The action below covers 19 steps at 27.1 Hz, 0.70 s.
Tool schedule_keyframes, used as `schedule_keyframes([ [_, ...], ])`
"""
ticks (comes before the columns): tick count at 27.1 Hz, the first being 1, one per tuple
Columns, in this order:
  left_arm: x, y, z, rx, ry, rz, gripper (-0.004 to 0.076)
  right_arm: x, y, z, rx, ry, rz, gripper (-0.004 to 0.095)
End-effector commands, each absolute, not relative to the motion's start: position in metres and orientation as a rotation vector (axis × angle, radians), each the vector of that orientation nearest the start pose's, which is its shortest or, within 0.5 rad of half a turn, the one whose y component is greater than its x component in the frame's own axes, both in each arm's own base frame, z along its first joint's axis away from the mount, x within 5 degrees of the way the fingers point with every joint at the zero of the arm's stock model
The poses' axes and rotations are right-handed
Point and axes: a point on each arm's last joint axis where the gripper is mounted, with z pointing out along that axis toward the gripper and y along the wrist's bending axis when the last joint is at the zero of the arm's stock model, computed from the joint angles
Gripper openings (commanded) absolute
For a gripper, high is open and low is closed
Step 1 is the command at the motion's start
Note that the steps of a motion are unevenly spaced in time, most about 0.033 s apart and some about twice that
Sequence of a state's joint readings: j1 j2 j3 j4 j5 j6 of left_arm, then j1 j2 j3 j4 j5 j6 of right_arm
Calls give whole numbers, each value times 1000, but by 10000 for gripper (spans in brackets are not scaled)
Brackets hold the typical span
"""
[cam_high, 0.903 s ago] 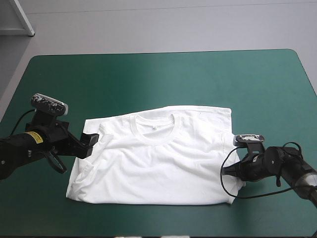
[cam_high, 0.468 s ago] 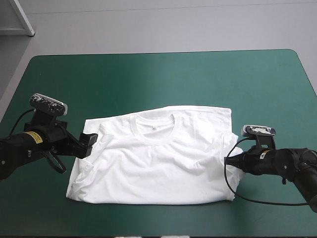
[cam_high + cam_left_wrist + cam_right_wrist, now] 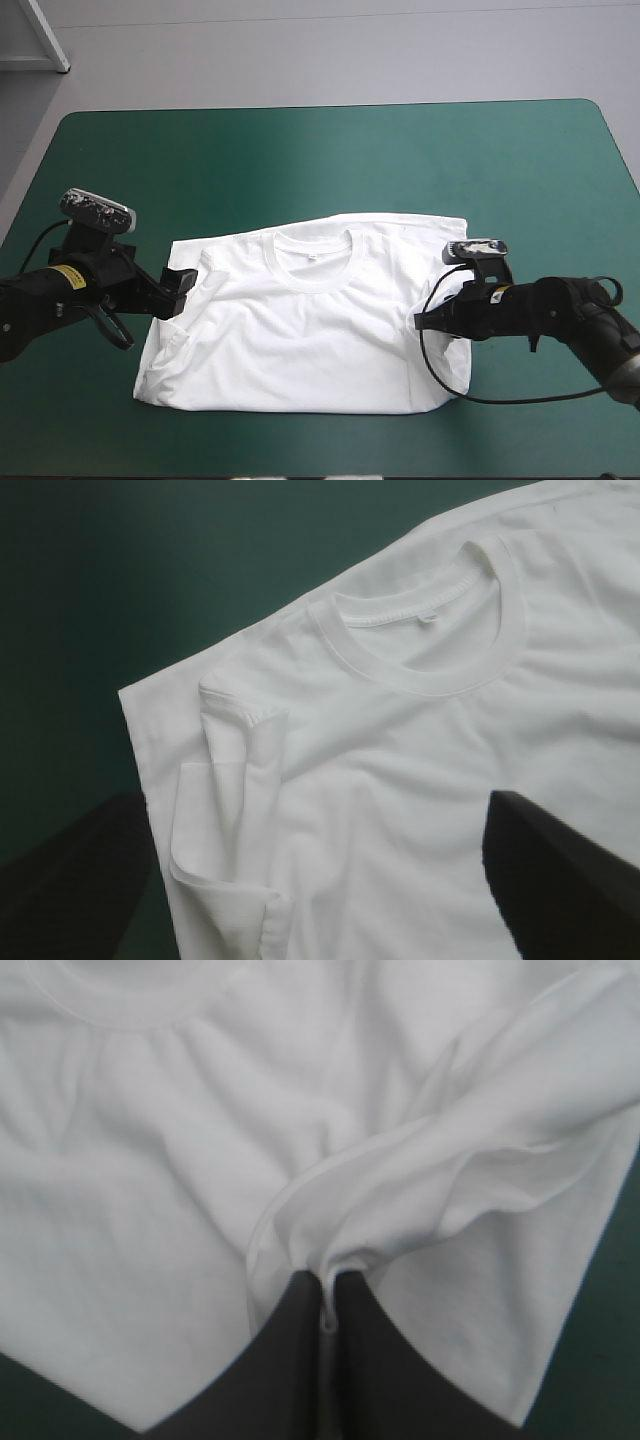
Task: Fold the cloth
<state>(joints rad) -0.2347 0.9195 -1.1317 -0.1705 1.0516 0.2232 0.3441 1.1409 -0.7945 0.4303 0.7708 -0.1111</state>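
A white short-sleeved T-shirt is spread on the teal-green tabletop. One edge is pinched in the jaws of the right gripper. The jaws of the left gripper are held wide.

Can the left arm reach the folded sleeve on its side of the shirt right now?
Likely yes: the left gripper stands open at the T-shirt's edge, and the sleeve lies uncovered just ahead of it.
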Motion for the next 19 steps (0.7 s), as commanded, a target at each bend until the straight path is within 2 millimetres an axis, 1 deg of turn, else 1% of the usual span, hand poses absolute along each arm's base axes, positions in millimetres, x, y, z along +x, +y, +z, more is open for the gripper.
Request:
schedule_keyframes([
  [1, 150, -51, 421, 468, 2164, -242, 651, 201, 114, 279, -389, 2552, 626, -8],
  [6, 151, -51, 422, 464, 2152, -242, 651, 208, 131, 261, -481, 2593, 615, -3],
  [7, 151, -51, 422, 464, 2152, -242, 651, 210, 133, 258, -495, 2599, 615, 20],
  [9, 151, -51, 422, 464, 2152, -242, 651, 211, 135, 255, -505, 2607, 627, 119],
  [10, 151, -51, 422, 464, 2152, -242, 650, 211, 135, 255, -521, 2599, 628, 198],
  [11, 151, -51, 422, 464, 2152, -242, 651, 212, 136, 255, -527, 2588, 630, 288],
  [14, 151, -51, 422, 463, 2150, -241, 650, 213, 135, 259, -519, 2551, 620, 599],
  [15, 151, -51, 422, 463, 2150, -241, 650, 213, 134, 260, -522, 2545, 612, 668],
  [16, 151, -51, 422, 463, 2150, -241, 650, 213, 133, 267, -544, 2527, 584, 767],
  [17, 151, -51, 422, 464, 2150, -239, 651, 213, 132, 273, -534, 2521, 583, 770],
  [18, 151, -50, 422, 472, 2152, -233, 651, 211, 130, 289, -529, 2501, 576, 749],
  [19, 150, -50, 421, 480, 2156, -231, 650, 209, 129, 298, -527, 2484, 568, 735],
])
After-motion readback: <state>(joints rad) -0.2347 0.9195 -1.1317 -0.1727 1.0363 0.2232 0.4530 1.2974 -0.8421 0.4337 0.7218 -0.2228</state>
